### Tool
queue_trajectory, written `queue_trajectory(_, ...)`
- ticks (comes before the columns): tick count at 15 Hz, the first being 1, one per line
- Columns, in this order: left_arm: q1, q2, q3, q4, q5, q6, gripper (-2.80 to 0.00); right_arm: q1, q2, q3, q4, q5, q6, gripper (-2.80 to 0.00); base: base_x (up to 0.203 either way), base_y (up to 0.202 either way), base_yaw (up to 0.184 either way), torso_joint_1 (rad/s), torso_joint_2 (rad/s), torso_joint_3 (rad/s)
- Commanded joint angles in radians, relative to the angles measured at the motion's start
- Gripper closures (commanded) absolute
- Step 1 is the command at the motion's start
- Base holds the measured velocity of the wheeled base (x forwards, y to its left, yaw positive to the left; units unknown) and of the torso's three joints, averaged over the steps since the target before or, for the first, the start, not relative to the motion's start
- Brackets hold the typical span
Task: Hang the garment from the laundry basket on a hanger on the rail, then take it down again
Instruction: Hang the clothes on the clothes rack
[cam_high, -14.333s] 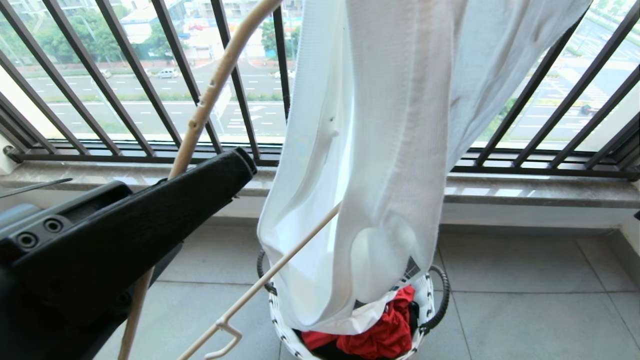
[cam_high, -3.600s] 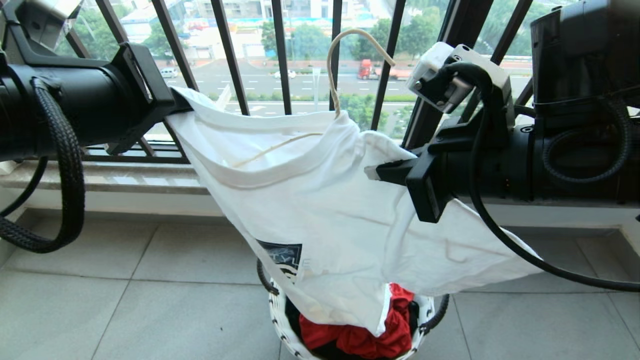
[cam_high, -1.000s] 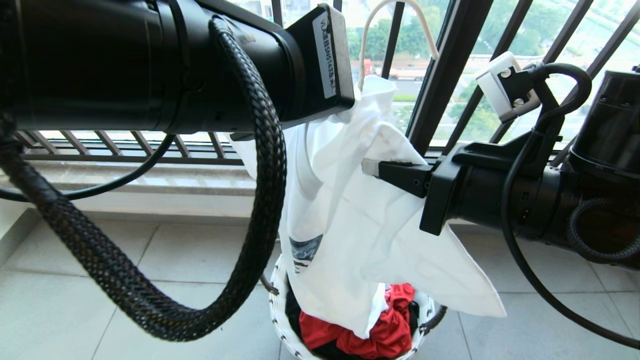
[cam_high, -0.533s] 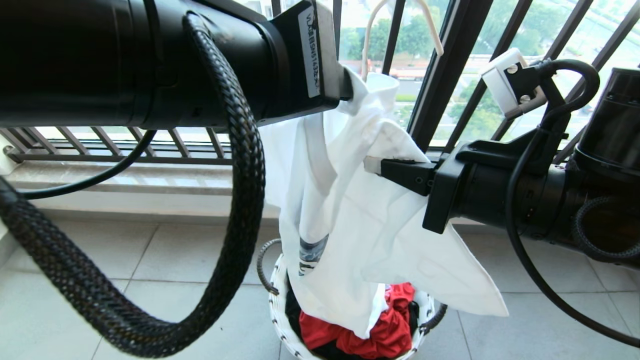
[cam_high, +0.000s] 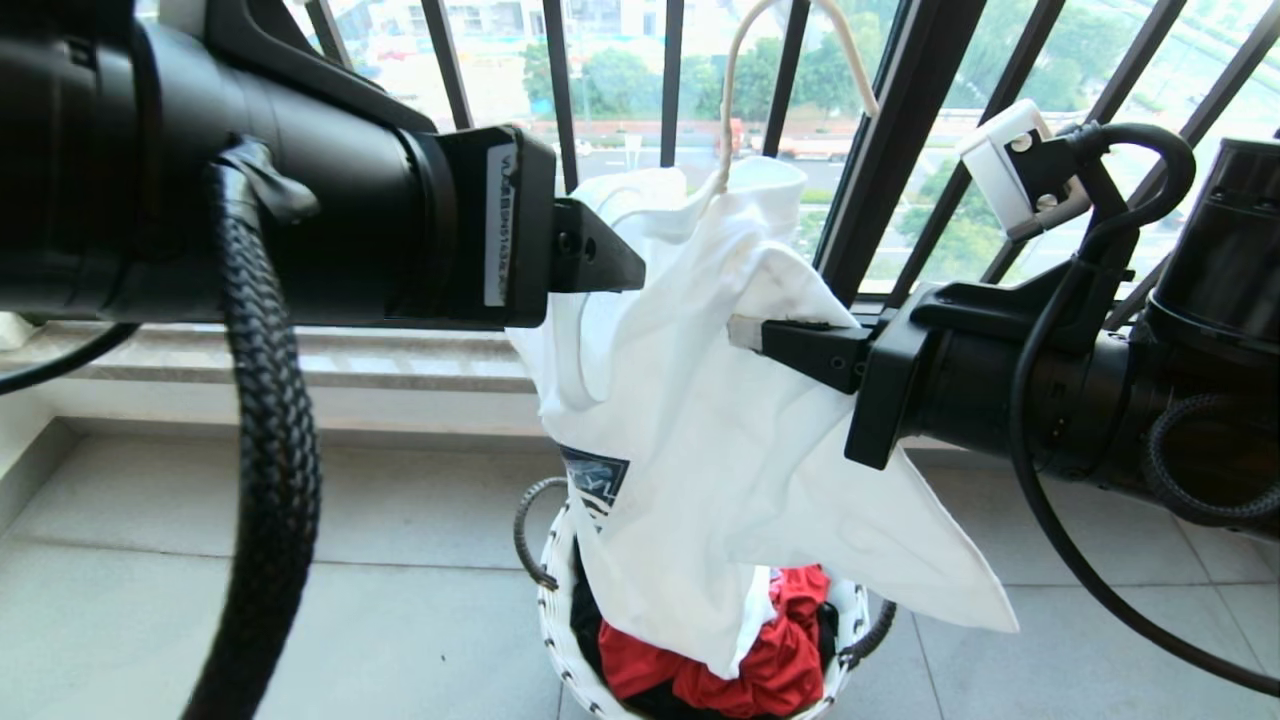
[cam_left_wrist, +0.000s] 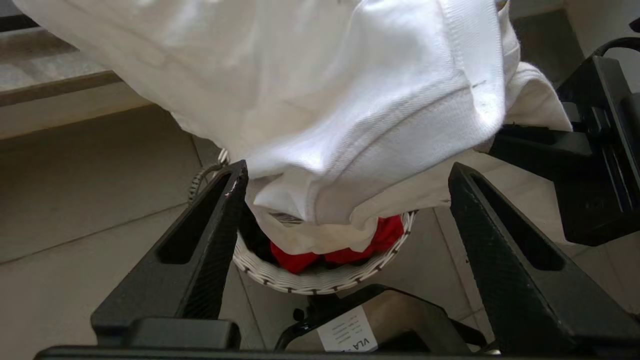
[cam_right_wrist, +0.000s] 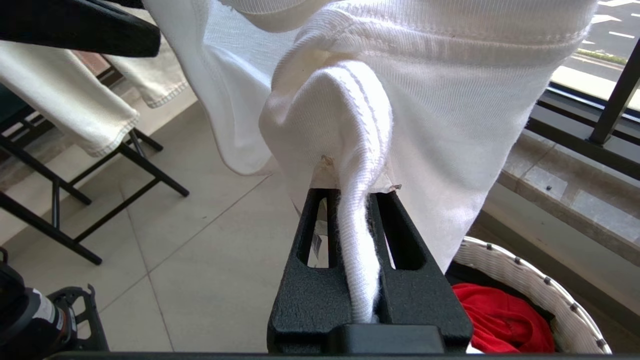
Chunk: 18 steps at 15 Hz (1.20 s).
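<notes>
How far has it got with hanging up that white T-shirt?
Done: the T-shirt is out of the laundry basket and the wire hanger pokes through its neck. In hand: the right gripper pinches a fold of it, while the left gripper stands open beside the cloth, holding nothing. Left: no rail is in view, so hooking it up seems yet to come.

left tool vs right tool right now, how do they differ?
Left tool stands open, fingers spread wide with the T-shirt hanging loose between them; right tool is shut on a fold of the T-shirt. In the head view the left tool comes in from the shirt's left side, near its top; the right tool comes from the right and pinches lower. Shared: both black, both above the laundry basket.
</notes>
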Motion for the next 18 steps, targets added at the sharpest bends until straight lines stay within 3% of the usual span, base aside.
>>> queue_trajectory(1,0.0,-0.024,-0.027,0.003,0.048,0.086,-2.8,0.0,0.005,0.0,-0.003,0.003,0.0,0.0,0.0,0.0,0.0,0.0,0.0,0.0)
queue_trajectory(2,0.0,-0.028,-0.054,0.003,0.076,0.138,-2.8,0.001,0.005,0.0,-0.003,0.003,0.0,0.0,0.0,0.0,0.0,0.0,0.0,0.0)
queue_trajectory(3,-0.001,-0.041,-0.065,0.005,0.083,0.15,-2.8,0.001,0.005,0.0,-0.003,0.003,0.0,0.0,0.0,0.0,0.0,0.0,0.0,0.0)
queue_trajectory(7,0.008,-0.111,-0.022,0.01,0.067,0.155,-2.8,-0.001,0.004,0.0,-0.003,0.003,0.0,0.0,0.0,0.0,0.0,0.0,0.0,0.0)
queue_trajectory(8,0.034,-0.123,-0.021,0.01,0.068,0.165,-2.28,-0.001,0.004,0.0,-0.003,0.005,0.0,0.0,0.0,0.0,0.0,0.0,0.0,0.0)
queue_trajectory(9,0.064,-0.132,-0.022,0.01,0.068,0.188,0.0,-0.001,0.004,0.002,-0.003,0.005,-0.001,0.0,0.0,0.0,0.0,0.0,0.0,0.0)
queue_trajectory(12,0.169,-0.113,-0.035,0.012,0.049,0.22,0.0,-0.001,0.002,0.002,-0.003,0.005,0.0,0.0,0.0,0.0,0.0,0.0,0.0,0.0)
queue_trajectory(13,0.207,-0.107,-0.036,0.034,0.011,0.242,0.0,-0.001,0.002,0.003,-0.003,0.005,0.0,0.0,0.0,0.0,0.0,0.0,0.0,0.0)
queue_trajectory(16,0.315,-0.071,-0.147,0.184,-0.185,0.314,0.0,-0.001,0.0,0.008,-0.003,0.029,0.0,0.0,0.0,0.0,0.0,0.0,0.0,0.0)
queue_trajectory(18,0.425,-0.031,-0.209,0.248,-0.375,0.407,0.0,-0.001,-0.011,0.023,-0.002,0.065,0.001,0.0,0.0,0.0,0.0,0.0,0.0,0.0)
